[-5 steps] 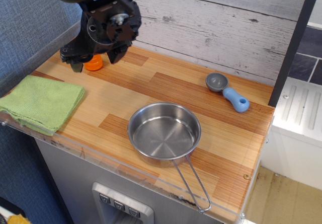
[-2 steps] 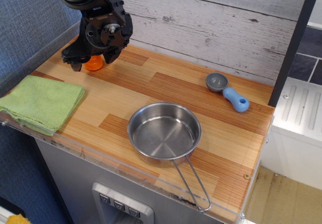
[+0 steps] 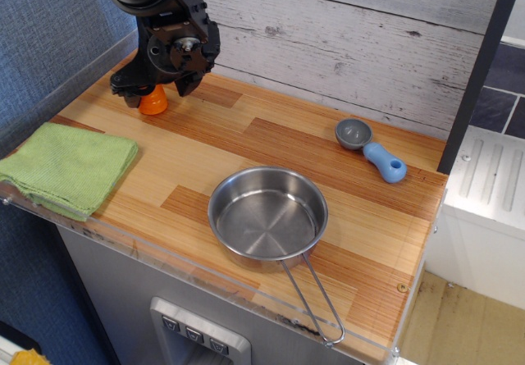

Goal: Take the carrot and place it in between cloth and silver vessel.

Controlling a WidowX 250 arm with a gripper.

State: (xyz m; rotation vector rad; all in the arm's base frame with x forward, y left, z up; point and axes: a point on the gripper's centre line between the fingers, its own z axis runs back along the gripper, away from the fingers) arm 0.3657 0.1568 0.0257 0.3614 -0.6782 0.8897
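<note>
Overhead view of counter, one item per entry: wooden counter [image 3: 246,148], plank-patterned, with a pale board wall behind it; black gripper [image 3: 158,92] at the far left corner, lowered over the carrot, one dark finger [image 3: 131,99] showing on the carrot's left and another on its right; whether the fingers pressed the carrot or merely flanked it could not be told, as the arm's body hid the upper part; carrot [image 3: 152,104], orange, only its lower end visible, resting on the counter beneath the gripper, well apart from both cloth and vessel; green cloth [image 3: 67,168], folded, at the near left edge; silver vessel [image 3: 267,216], round, near the front centre, its wire handle [image 3: 316,298] pointing toward the front edge; grey scoop [image 3: 354,134] with blue handle [image 3: 385,162] at far right
</note>
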